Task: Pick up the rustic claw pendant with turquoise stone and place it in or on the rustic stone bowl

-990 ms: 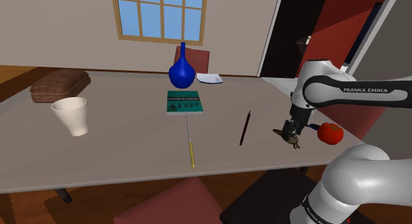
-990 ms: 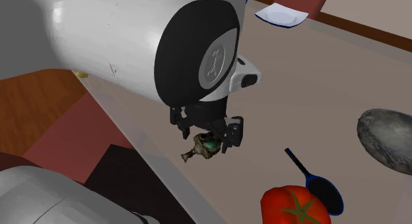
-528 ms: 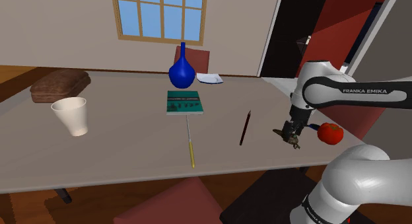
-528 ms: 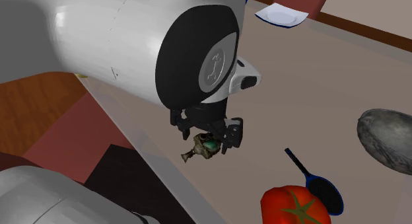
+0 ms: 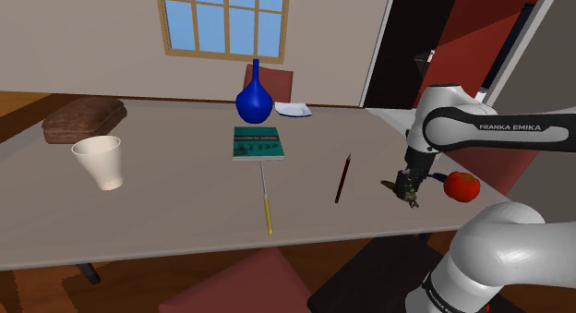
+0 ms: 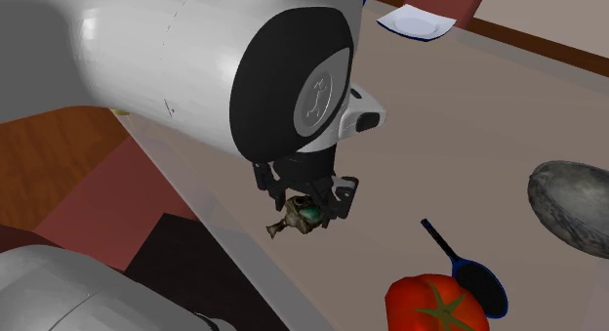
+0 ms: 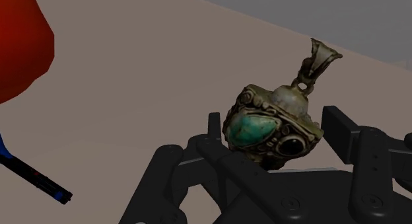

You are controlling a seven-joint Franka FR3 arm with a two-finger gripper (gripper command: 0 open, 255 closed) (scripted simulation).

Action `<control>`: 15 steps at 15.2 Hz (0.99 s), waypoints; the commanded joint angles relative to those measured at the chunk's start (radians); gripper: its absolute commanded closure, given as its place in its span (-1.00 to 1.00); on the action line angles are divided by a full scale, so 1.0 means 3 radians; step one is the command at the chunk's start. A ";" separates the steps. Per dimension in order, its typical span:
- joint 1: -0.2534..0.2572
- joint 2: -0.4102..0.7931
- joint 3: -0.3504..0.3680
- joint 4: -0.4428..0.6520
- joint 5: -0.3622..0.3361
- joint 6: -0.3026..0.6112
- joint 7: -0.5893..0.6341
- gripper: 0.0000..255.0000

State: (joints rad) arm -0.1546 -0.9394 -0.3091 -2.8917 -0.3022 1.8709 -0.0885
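Where the table point(image 5: 166, 205) ends nearest the stand, the pendant point(image 7: 254, 130) sits inside the gripper point(image 7: 274, 123); the two black fingers point(image 7: 340, 127) are drawn in against its sides, only the pendant's width apart, clamped on it. Greenish-blue stone faces the wrist camera, and the metal loop sticks out past the fingertips. Can't tell whether it rests on the table or hangs just clear of it.

In the second exterior view the pendant point(image 6: 301, 217) is under the gripper point(image 6: 304, 207), close to the table edge, loop toward that view's left; a dark blue spoon-like thing point(image 6: 466, 266) lies near, toward the right. The tomato point(image 6: 437, 305) is just past it at the lower edge; the grey stone bowl point(image 6: 576, 202) is at the right edge, well apart from the pendant.

In the shoulder view, the gripper point(image 5: 404, 184) points down with the tomato point(image 5: 462, 186) just to its right and a pencil point(image 5: 342, 178) to its left — farther left are a green book point(image 5: 258, 142), a blue vase point(image 5: 254, 99) and a white cup point(image 5: 100, 162).
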 commanded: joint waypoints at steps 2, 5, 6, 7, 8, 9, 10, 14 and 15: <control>0.0000 0.0000 0.0000 -0.0001 0.0000 0.0000 0.0000 1.00; 0.0017 -0.0045 0.0038 0.0112 0.0042 -0.0157 -0.0008 1.00; 0.0022 -0.0057 0.0051 0.0151 0.0055 -0.0207 -0.0011 1.00; 0.0027 -0.0068 0.0063 0.0190 0.0068 -0.0257 -0.0013 1.00; 0.0033 -0.0078 0.0075 0.0230 0.0081 -0.0306 -0.0016 1.00; 0.0038 -0.0086 0.0086 0.0271 0.0093 -0.0354 -0.0019 1.00; 0.0043 -0.0093 0.0098 0.0312 0.0105 -0.0402 -0.0021 1.00; 0.0063 -0.0109 0.0141 0.0481 0.0150 -0.0586 -0.0031 1.00; 0.0067 -0.0110 0.0152 0.0524 0.0161 -0.0630 -0.0034 1.00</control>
State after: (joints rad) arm -0.1366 -0.9748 -0.2667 -2.7503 -0.2575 1.6954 -0.0979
